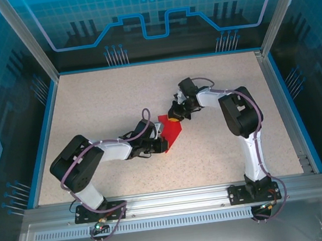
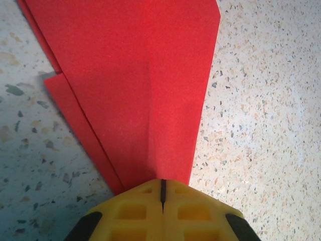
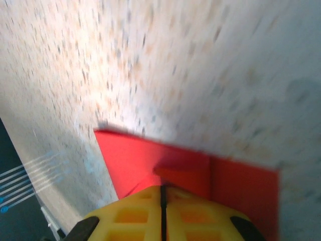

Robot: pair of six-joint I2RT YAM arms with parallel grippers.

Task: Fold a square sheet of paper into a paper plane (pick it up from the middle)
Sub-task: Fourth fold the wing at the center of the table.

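Left pincer (image 2: 163,193): closed on paper (image 2: 145,90), narrow end, probably anchoring it.
Right pincer (image 3: 163,196): closed on the wide end, probably sweeping over it to press the fold down.

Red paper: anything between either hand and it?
Nothing visible. The left hand and right hand, both shut, touch the red paper at opposite ends, fingertips right against it.

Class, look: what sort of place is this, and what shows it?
Probably a robotics lab cell: two black-and-white robot arms bolted to a silver metal rail, a speckled tabletop, blue patterned walls.
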